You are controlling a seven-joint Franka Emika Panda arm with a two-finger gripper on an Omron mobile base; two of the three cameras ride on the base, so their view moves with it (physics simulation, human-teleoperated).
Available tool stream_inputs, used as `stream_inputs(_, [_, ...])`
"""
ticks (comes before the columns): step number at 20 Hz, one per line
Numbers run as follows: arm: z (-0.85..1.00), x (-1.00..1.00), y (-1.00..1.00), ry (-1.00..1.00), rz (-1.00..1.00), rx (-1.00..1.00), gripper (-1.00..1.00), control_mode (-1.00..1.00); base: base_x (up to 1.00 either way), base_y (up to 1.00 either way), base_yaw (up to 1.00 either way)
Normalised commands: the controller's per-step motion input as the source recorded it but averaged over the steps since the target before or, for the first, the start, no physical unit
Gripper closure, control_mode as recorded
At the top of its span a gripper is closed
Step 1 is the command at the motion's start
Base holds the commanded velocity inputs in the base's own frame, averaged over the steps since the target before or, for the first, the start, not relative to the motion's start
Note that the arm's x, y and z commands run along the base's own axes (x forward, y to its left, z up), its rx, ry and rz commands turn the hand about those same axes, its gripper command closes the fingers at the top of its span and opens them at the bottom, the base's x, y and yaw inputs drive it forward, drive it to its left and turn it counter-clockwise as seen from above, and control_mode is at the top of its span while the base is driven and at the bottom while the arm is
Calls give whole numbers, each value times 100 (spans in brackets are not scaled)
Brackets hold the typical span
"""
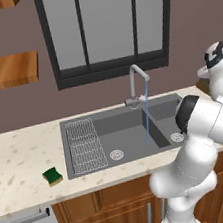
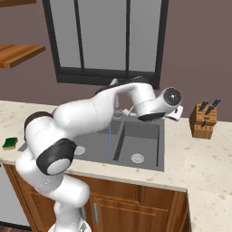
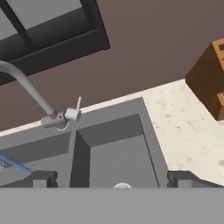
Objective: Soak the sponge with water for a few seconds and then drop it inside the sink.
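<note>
The sponge point(image 1: 53, 176), green on top with a yellow base, lies on the counter left of the sink point(image 1: 127, 131), apart from everything; it also sits at the far left in the right base view point(image 2: 10, 143). A thin blue stream of water point(image 1: 147, 118) falls from the gooseneck faucet point(image 1: 138, 81) into the left basin beside the divider. My gripper point(image 3: 113, 178) hangs open and holds nothing above the right basin point(image 3: 118, 153), right of the faucet handle point(image 3: 72, 114) and far from the sponge. The water point(image 3: 15, 164) shows at the left edge of the hand view.
A ribbed wire rack point(image 1: 84, 145) lies in the left part of the sink. A wooden knife block point(image 2: 205, 118) stands on the counter to the right. A dark-framed window point(image 1: 106, 28) is behind the faucet, wooden shelves point(image 1: 6, 71) at upper left.
</note>
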Motion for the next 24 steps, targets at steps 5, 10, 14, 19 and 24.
stream_inputs(5, [17,-47,39,0,0,-3,-100,-100,0,0,0])
stream_inputs(10, [24,-45,40,1,0,-4,-100,-100,0,0,0])
stream_inputs(14, [34,-40,37,6,0,-5,-100,-100,0,0,0])
stream_inputs(19, [42,-38,39,14,0,-4,-100,-100,0,0,0])
stream_inputs(24, [42,-20,52,24,0,-5,-100,-100,0,0,0])
